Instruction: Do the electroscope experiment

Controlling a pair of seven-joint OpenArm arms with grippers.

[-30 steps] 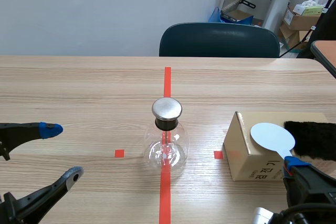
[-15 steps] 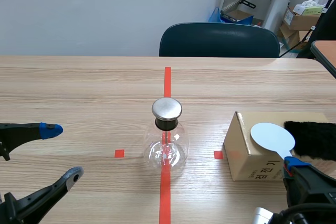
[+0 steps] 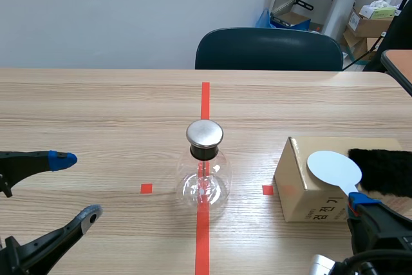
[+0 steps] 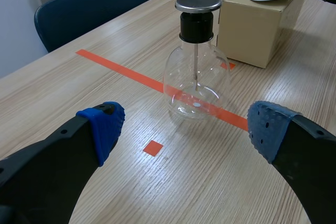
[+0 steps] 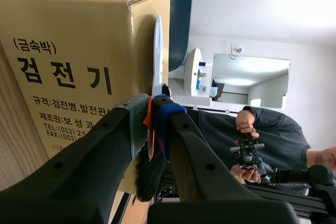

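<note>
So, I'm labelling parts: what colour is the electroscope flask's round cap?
The cap is silvery metal, above a black collar; clearest in the left wrist view.

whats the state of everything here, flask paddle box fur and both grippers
electroscope flask: upright, metal cap on, untouched
white paddle: held by its handle, disc flat over the box top
cardboard box: closed, printed side toward the robot
black fur: lying on the box, not gripped
left gripper: open, empty, apart from the flask
right gripper: shut on the paddle's handle
</note>
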